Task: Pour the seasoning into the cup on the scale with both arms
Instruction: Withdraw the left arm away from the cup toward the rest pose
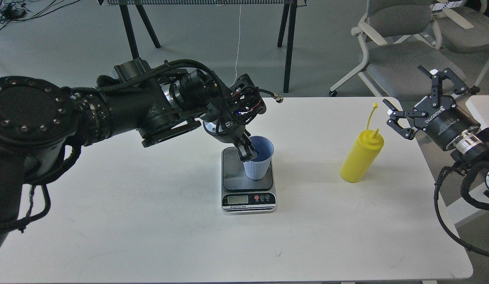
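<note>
A white table (149,221) fills the lower and middle frame. Beyond its far edge lies grey floor (70,47). At the top centre stand the black legs of a stand (288,47), with a thin white cord (238,39) hanging between them. Grey office chairs (402,51) with white frames occupy the upper right. Black cables (11,12) lie tangled in the upper left corner.
</note>
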Robot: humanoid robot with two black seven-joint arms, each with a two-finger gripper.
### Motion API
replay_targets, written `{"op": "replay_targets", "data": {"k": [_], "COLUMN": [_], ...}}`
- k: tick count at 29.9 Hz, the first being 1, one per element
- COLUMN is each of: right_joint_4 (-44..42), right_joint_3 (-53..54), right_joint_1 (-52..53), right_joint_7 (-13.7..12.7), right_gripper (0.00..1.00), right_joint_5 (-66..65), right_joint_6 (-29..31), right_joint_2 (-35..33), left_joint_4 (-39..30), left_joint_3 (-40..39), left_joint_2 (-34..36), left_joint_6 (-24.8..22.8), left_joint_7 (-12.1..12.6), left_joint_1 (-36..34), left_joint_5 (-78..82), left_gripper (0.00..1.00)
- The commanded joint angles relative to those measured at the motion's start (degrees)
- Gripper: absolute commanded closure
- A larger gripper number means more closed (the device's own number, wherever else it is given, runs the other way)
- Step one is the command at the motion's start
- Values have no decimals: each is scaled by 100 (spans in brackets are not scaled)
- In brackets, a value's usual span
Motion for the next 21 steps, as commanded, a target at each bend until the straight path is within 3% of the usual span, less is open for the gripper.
{"op": "replay_targets", "data": {"k": [1,3,7,9,15,21], "right_joint_4": [1,1,1,18,-8,44], "right_joint_3": [0,0,0,26,579,764], "right_joint_1": [0,0,0,0,8,79], "right_joint_7": [18,18,18,-34,-43,-61], "right_gripper": [1,1,1,1,1,1], "right_joint_5": [0,0,0,35,79,88], "right_joint_6": [5,5,5,14,-21,-21], "right_joint_2": [-4,5,5,-21,-91,-214], "left_joint_4": [40,92,435,567,1085,1288], "left_joint_3": [-8,-26,-201,-298,-799,-904], "left_joint_2": [-3,-3,-3,-3,76,1348], "left_joint_6": [0,0,0,0,0,0], "left_joint_7": [0,0,0,0,0,0], "left_joint_1": [-23,-49,-190,-435,-893,-902], "left_joint_5": [-12,-99,-687,-1196,-3514,-5485], "left_gripper": [41,36,16,11,5,2]}}
